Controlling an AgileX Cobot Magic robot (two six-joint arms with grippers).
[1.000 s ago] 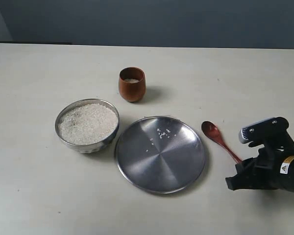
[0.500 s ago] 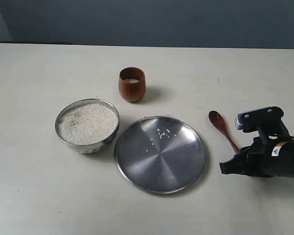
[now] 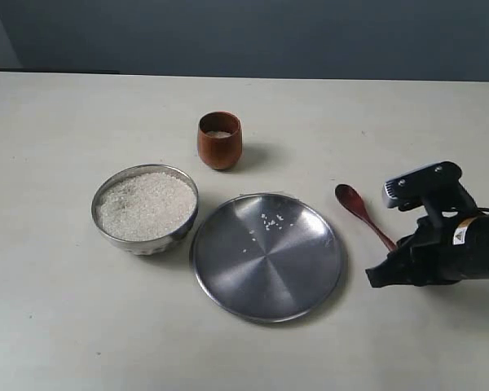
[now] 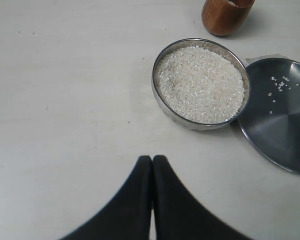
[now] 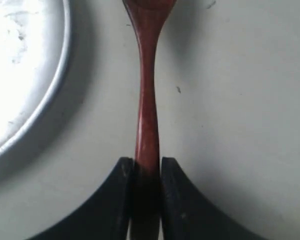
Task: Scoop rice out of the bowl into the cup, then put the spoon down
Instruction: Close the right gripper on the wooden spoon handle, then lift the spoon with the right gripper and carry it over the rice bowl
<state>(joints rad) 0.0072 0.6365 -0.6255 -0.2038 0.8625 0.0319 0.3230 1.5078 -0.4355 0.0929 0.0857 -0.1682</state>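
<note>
The wooden spoon lies angled just right of the steel plate, its small oval bowl pointing toward the far left. My right gripper is shut on the spoon's handle; in the right wrist view the handle runs out from between the gripper's fingers. The steel bowl stands at the left, heaped with rice. Behind it is the brown wooden cup with a little rice inside. My left gripper is shut and empty, hanging away from the bowl and cup.
A flat steel plate with a few stray grains lies between the bowl and the spoon, its rim close to the spoon in the right wrist view. Bare pale table surrounds everything. The left arm does not show in the exterior view.
My right gripper has shifted toward the far side of the table and a little left, carrying the spoon; the spoon's bowl now sits farther back. The bowl, cup and plate have not moved.
</note>
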